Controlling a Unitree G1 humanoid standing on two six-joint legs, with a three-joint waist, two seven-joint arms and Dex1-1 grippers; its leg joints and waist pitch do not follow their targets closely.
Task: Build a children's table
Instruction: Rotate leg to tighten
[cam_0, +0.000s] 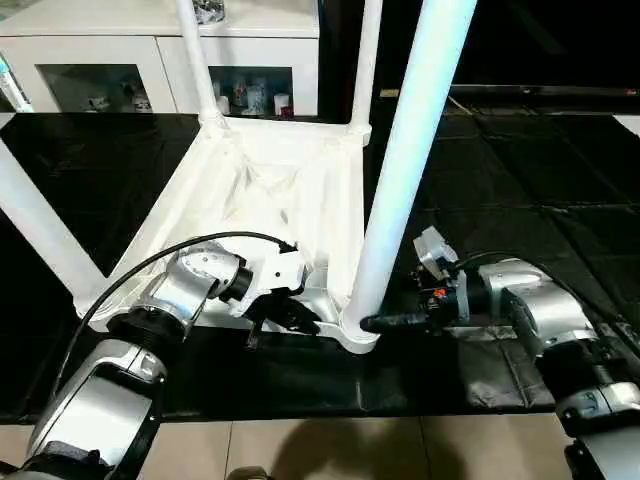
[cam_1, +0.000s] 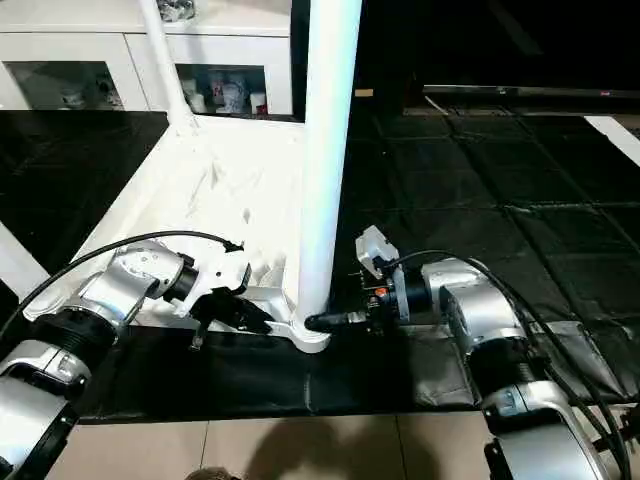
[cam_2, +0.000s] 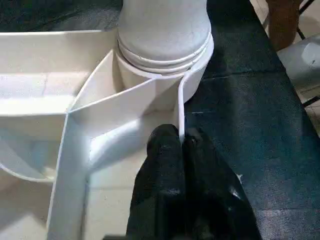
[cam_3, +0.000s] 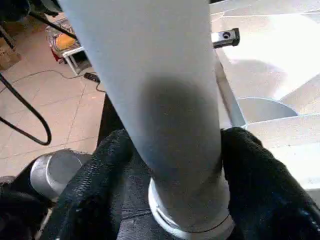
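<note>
Four legs stand up from the upturned top (cam_0: 270, 190), which lies ribs-up on a black mat (cam_0: 520, 180) at the middle of my view. The far two legs rise at 12 o'clock (cam_0: 195, 60) and just right of it (cam_0: 366, 60), one slants off at 9 o'clock (cam_0: 35, 225), and the near leg (cam_0: 405, 160) stands in the socket (cam_0: 358, 330) at the corner closest to me, about 5 o'clock on the top.

My left tool (cam_2: 181, 141) is pressed together on the thin outer wall of the top, right beside that near socket; its fingers (cam_2: 162, 165) pinch the rim from both sides.

My right tool (cam_3: 175, 170) comes in level from 3 o'clock and straddles the foot of the near leg just above the socket, one finger (cam_3: 260, 180) on each side and against it. Whether it truly clamps I cannot tell.

Beyond the mat at 11 o'clock stands a white cabinet (cam_0: 160, 40) with glass doors.
</note>
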